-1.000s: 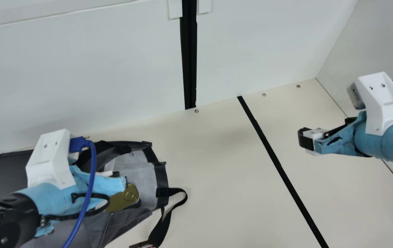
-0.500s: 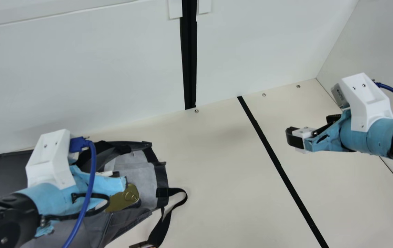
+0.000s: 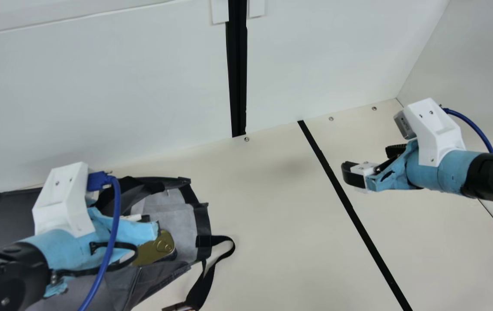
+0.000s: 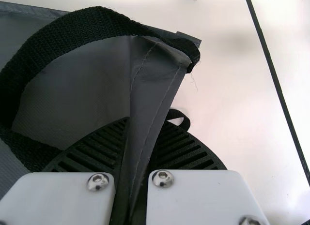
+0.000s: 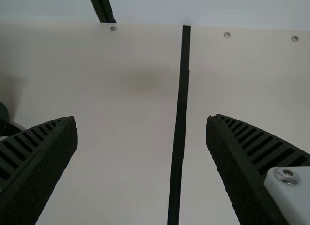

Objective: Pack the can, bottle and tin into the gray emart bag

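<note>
Right gripper (image 3: pixel 368 160) has moved toward the bag (image 3: pixel 181 218), spread wide; left gripper (image 3: pixel 131 231) pinches its fabric.

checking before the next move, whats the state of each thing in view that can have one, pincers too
Gray emart bag: mouth open
Gold tin: lid on, inside the bag
Black strap: loose, looped
Left pincer: shut on bag fabric
Right pincer: open, empty

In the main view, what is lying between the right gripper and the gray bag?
Between the right gripper and the gray bag, the main view shows cream table, with a black line near the gripper.
</note>
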